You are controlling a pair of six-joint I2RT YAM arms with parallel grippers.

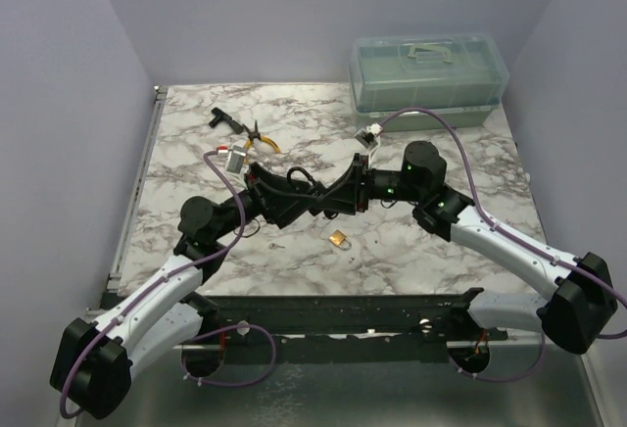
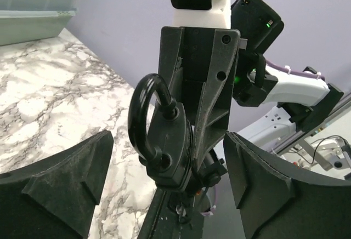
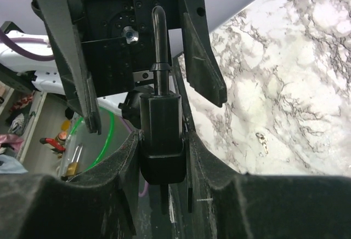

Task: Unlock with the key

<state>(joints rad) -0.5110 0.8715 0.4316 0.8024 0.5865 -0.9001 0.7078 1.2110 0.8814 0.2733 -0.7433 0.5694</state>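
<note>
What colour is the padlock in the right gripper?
Black all over; the padlock shows best in the left wrist view.

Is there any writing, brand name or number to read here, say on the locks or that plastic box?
None can be read.
The brass padlock is too small to show any stamp.
The black padlock shows plain faces.
The clear plastic toolbox has no visible label.

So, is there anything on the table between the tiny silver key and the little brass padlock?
Nothing. In the top view, only bare marble table lies between the key and the brass padlock.
</note>
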